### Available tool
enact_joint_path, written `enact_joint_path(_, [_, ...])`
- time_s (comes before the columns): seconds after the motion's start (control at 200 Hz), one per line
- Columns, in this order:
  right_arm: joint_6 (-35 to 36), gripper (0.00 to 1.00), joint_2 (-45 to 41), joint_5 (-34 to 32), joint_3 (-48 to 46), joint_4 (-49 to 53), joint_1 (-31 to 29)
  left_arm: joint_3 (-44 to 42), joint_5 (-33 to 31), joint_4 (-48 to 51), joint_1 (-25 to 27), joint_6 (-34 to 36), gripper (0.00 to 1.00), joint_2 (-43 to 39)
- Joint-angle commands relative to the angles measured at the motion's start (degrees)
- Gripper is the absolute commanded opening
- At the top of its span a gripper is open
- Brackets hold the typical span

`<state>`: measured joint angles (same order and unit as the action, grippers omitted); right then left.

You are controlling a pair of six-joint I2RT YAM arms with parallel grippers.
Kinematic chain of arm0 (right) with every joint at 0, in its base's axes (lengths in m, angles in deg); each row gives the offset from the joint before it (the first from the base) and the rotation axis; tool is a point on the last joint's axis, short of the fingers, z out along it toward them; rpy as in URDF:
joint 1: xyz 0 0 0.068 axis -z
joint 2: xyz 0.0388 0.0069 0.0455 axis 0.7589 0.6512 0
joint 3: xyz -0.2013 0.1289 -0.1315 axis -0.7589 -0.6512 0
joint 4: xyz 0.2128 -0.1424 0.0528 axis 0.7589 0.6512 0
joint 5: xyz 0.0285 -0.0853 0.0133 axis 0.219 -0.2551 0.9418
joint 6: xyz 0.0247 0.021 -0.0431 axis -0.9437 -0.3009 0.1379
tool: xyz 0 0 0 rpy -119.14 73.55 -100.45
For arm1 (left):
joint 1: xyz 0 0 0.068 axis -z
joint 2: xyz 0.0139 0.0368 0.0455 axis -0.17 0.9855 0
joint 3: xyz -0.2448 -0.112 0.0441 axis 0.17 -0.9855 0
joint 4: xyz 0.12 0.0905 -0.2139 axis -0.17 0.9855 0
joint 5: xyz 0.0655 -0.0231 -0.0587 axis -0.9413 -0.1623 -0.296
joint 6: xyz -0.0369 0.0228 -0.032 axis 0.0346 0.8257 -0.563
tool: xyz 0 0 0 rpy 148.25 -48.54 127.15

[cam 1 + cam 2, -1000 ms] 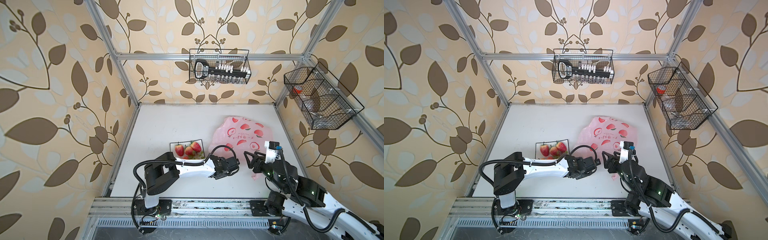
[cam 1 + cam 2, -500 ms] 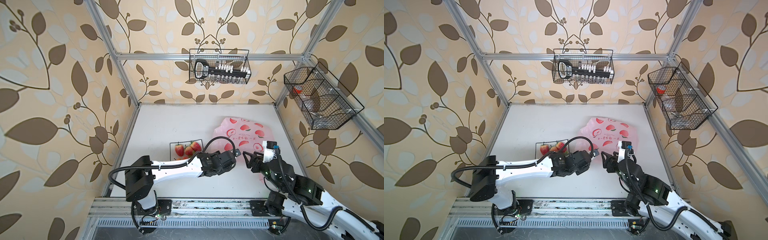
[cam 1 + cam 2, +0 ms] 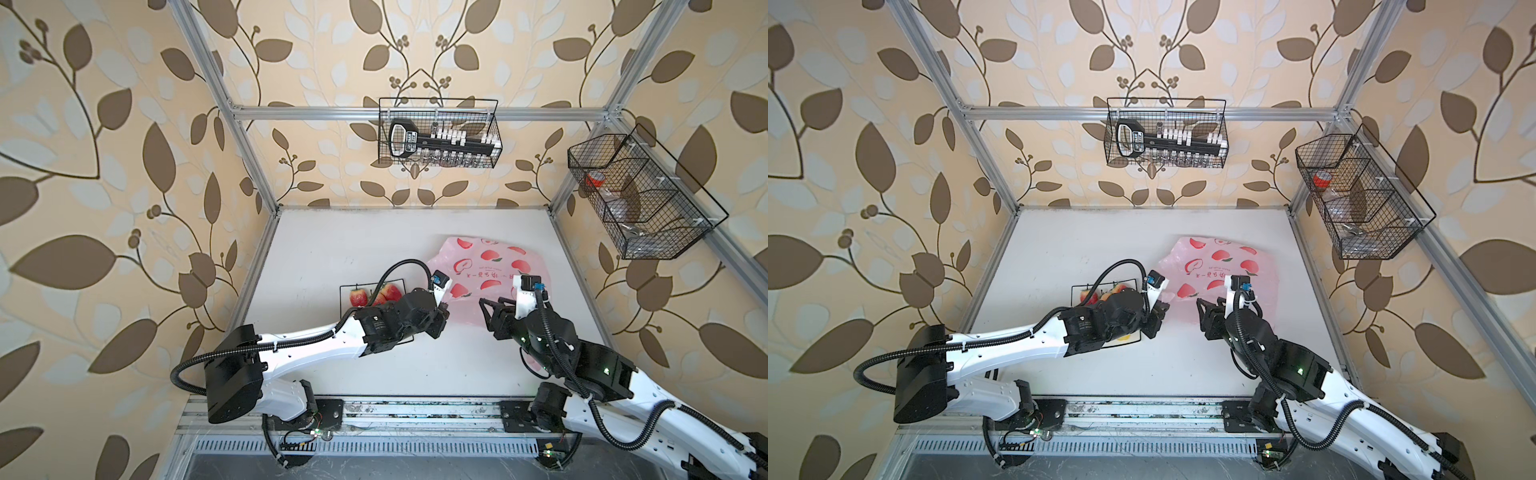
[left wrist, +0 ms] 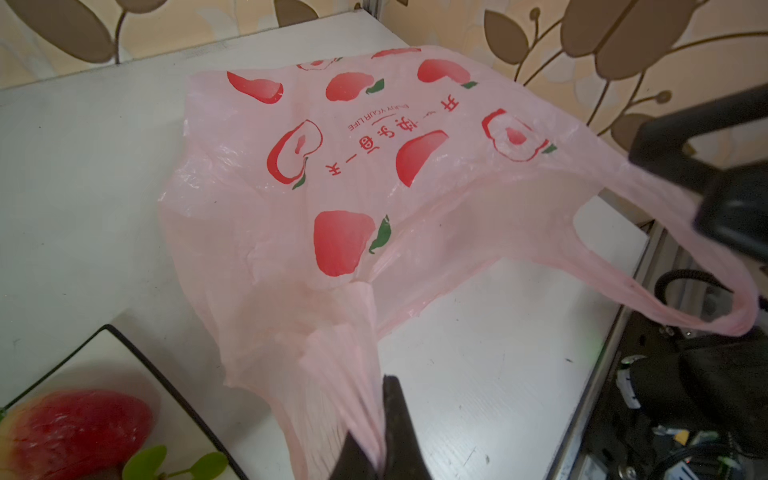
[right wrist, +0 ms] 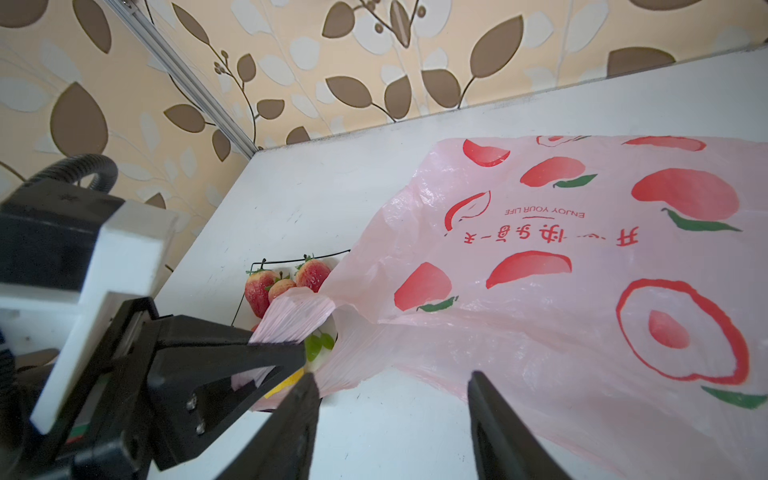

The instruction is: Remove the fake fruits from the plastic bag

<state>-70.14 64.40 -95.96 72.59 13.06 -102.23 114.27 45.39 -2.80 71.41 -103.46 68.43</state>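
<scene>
Centre of top view: left hand [image 3: 442,310] pinches bag [image 3: 494,266] at lower-left corner; bag runs up-right. Right hand [image 3: 492,305], jaws apart, empty, at bag's lower edge, likely nearer its opening.

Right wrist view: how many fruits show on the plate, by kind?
Strawberries: 3
Yellow fruit, mostly hidden: 1
Total: 4 in view; any others are hidden.

Black-rimmed plate [image 4: 104,357]; hanging wire basket [image 3: 438,137]
</scene>
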Motion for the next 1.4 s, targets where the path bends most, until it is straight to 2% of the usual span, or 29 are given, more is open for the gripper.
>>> enact_joint_path(0.0, [1.1,0.53,2.6,0.7,0.0,-0.8,0.1,-1.1,3.0,-8.7,-0.4,-7.5,0.00,-2.6])
enact_joint_path(0.2, [1.6,0.49,8.7,1.5,-5.1,-2.4,0.0,-2.8,4.6,-13.7,-1.2,-12.5,0.00,-4.0])
enact_joint_path(0.37, [7.2,0.45,12.5,0.6,-6.5,-4.1,0.2,-3.0,5.7,-13.3,-1.7,-12.8,0.00,-5.7])
enact_joint_path(0.475, [16.9,0.42,11.4,4.6,-7.0,-11.2,0.2,-3.3,6.4,-11.6,-2.5,-12.6,0.00,-7.0])
enact_joint_path(0.555, [22.9,0.41,11.9,1.6,-5.0,-12.6,0.5,-4.0,7.2,-11.2,-3.5,-12.8,0.00,-8.3])
enact_joint_path(0.685, [36.5,0.44,14.6,-3.7,-2.0,-13.8,1.3,-5.2,8.7,-11.5,-5.5,-13.6,0.00,-9.9])
enact_joint_path(0.79, [46.0,0.45,15.6,-1.2,-2.9,-14.4,1.2,-5.9,9.5,-11.7,-6.4,-13.7,0.00,-10.9])
enact_joint_path(0.91, [54.3,0.46,14.6,-2.4,-7.3,-15.2,1.1,-6.9,10.1,-12.5,-7.0,-13.7,0.00,-11.8])
enact_joint_path(1.115, [63.8,0.46,14.5,-3.9,-10.7,-18.4,0.7,-7.8,11.7,-13.1,-7.9,-13.7,0.00,-12.8])
enact_joint_path(1.29, [67.7,0.45,22.3,-12.8,-10.4,-20.3,1.9,-8.3,12.2,-12.7,-8.2,-13.4,0.00,-13.9])
enact_joint_path(1.4, [68.2,0.45,25.9,-13.9,-9.7,-21.0,5.6,-8.6,12.4,-11.8,-8.4,-13.0,0.00,-15.0])
